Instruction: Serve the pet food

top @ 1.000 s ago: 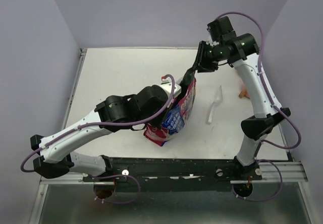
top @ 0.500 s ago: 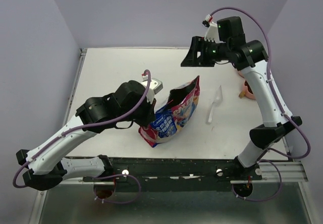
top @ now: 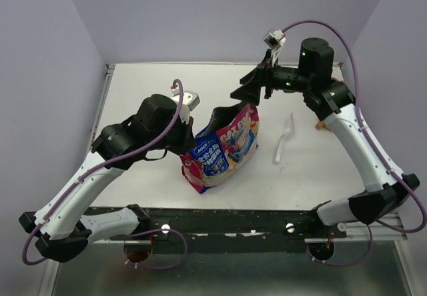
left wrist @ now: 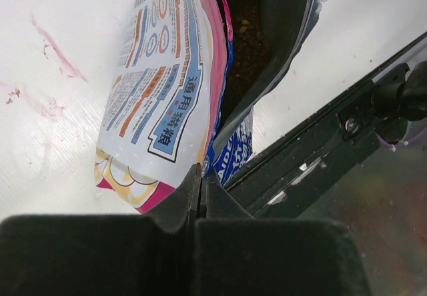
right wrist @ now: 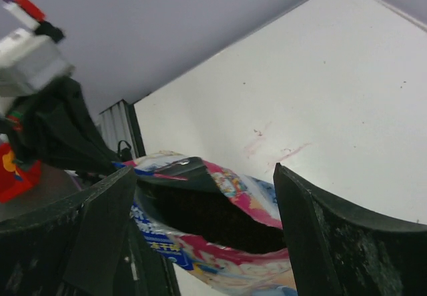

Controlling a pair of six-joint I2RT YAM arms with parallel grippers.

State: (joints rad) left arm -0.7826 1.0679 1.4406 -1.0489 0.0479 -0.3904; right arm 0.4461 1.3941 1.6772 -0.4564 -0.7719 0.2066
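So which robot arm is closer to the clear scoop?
Right. The right arm holds its jaws open over the bag, just left of the scoop; the left arm pinches the bag's left edge.

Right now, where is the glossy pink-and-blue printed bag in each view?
Top external: glossy pink-and-blue printed bag centre, between the arms.
Left wrist: upper centre, edge pinched by the left hand.
Right wrist: bottom centre, mouth open.
Shared landmark: white tabletop.
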